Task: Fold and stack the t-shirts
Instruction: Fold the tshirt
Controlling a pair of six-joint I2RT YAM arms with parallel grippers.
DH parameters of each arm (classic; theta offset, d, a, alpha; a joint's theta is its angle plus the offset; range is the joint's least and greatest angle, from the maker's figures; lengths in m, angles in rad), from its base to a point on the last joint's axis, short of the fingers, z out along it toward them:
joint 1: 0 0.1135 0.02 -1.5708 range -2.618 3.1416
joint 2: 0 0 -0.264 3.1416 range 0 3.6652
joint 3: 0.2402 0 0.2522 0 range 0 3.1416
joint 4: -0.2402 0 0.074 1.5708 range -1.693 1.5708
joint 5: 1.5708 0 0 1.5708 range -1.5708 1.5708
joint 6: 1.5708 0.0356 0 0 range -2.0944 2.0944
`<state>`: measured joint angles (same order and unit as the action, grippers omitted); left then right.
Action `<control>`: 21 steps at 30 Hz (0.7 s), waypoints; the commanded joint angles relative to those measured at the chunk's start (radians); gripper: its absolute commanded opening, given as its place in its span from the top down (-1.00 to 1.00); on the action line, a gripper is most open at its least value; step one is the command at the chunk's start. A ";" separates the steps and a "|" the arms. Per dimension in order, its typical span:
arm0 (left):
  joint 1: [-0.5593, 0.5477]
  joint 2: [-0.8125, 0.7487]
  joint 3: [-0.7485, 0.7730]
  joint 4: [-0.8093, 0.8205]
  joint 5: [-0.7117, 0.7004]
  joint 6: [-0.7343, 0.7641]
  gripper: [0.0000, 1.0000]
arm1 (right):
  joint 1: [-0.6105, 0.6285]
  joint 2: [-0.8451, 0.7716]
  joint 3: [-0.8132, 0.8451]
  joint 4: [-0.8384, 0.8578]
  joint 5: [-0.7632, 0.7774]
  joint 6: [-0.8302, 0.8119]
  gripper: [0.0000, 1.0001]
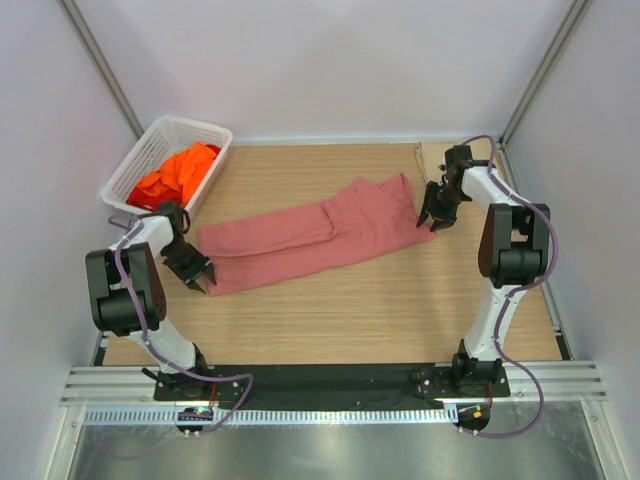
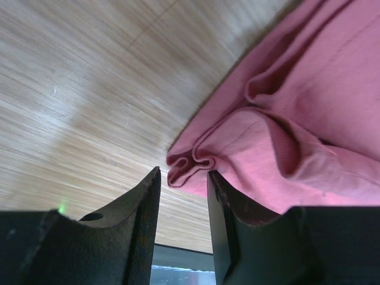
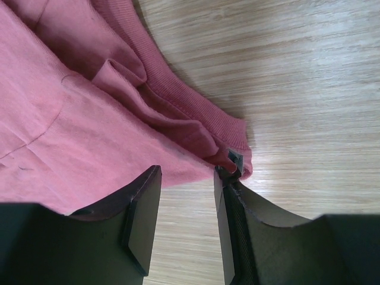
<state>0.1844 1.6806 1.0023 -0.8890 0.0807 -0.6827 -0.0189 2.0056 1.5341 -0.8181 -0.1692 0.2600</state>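
Top external: salmon-pink t-shirt (image 1: 310, 235), orange t-shirts (image 1: 180, 172) in white basket (image 1: 190, 125)

Setting: a robotics lab test cell. Indicators: plain white walls (image 1: 330, 60) enclose a wooden table (image 1: 330, 320) on three sides. Two robot arms (left arm (image 1: 125, 285), right arm (image 1: 515, 245)) are bolted to a black plate (image 1: 330, 380) at the table's near edge, beside metal rails (image 1: 330, 402) and loose cables (image 1: 532, 400).

Left pincer (image 2: 183, 176), right pincer (image 3: 187, 171): jaws apart.
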 commanded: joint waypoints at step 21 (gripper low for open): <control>0.006 -0.030 -0.010 0.018 0.042 0.006 0.27 | 0.002 0.005 0.064 -0.018 -0.030 -0.010 0.07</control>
<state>0.1848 1.6543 1.0058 -0.8948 0.0982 -0.6762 -0.0189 2.0098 1.5616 -0.8295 -0.1864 0.2600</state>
